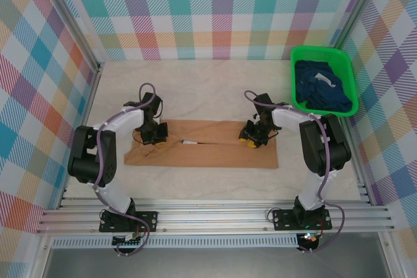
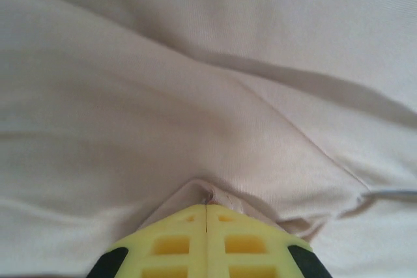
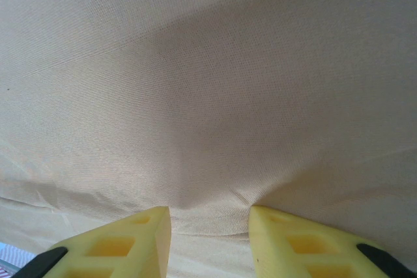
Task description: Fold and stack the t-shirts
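Left fingers [image 2: 206, 226]: yellow, pressed together with no gap. A small ridge of pale tan cloth is caught at their tips, and creases fan away from that spot.
Right fingers [image 3: 140, 232]: yellow, standing apart with their tips down on the same tan cloth. The cloth puckers slightly in the gap between them, and whether they grip it cannot be told.
Tan t-shirt [image 1: 215, 154]: lies on the desk as a long flat band running left to right between the two arms. A crease runs along its length.
Left fingers, from above [image 1: 155, 136]: down on the band near its left end, midway across its width.
Right fingers, from above [image 1: 251, 138]: down on the band near its right end, also midway across its width — well apart from the left pair.
Desk [image 1: 195, 89]: pale and faintly marbled, with plaid walls on three sides.
Green mesh basket [image 1: 324, 51]: sits at the far right corner of the desk, clear of the tan shirt.
Navy t-shirts [image 1: 322, 86]: crumpled in a heap inside the basket — how many there are cannot be told.
Arm bases: bolted to the metal rail at the near edge, the left arm on the left.
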Available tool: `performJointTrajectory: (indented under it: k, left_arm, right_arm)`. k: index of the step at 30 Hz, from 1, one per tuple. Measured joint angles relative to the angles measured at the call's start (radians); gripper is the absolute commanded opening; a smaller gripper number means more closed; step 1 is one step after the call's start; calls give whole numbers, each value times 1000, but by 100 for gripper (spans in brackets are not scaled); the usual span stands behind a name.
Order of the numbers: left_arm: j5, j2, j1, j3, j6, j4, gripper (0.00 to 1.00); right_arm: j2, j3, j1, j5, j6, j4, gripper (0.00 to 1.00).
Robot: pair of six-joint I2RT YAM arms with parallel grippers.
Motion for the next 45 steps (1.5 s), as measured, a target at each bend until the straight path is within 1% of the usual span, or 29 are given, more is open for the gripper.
performJointTrajectory:
  k: [6, 10, 11, 13, 18, 20, 21, 24, 27, 30, 34, 37, 45]
  left_arm:
    - [32, -110, -30, -37, -61, -13, 3]
    - [61, -119, -60, -86, -109, -10, 4]
    - [69, -119, -64, -100, -121, -10, 7]
    - [85, -119, -71, -125, -136, -11, 17]
    - [151, -127, -72, -146, -166, -14, 26]
    - [172, -148, -72, -145, -170, -17, 32]
    - [172, -164, -72, -140, -172, -25, 32]
    - [161, -198, -60, -110, -179, -47, 32]
    - [131, -196, -43, -88, -193, -32, 31]
    - [104, -152, -34, -85, -213, -2, 27]
    - [100, -59, -42, -89, -230, 36, 21]
    - [105, -56, -57, -118, -240, 58, 15]
    - [121, -111, -110, -237, -286, 93, 11]
  right_arm:
    - [0, 0, 0, 0, 0, 0, 37]
    - [0, -1, 0, 0, 0, 0, 37]
    - [0, -1, 0, 0, 0, 0, 37]
    - [0, -1, 0, 0, 0, 1, 37]
    - [0, -1, 0, 0, 0, 0, 37]
    - [0, -1, 0, 0, 0, 0, 37]
    - [0, -1, 0, 0, 0, 0, 37]
    - [-1, -3, 0, 0, 0, 1, 37]
    - [-3, -6, 0, 0, 0, 5, 36]
    - [-4, -7, 0, 0, 0, 6, 37]
    - [-6, -9, 0, 0, 0, 8, 37]
    - [-7, -11, 0, 0, 0, 8, 37]
    - [-7, -11, 0, 0, 0, 8, 36]
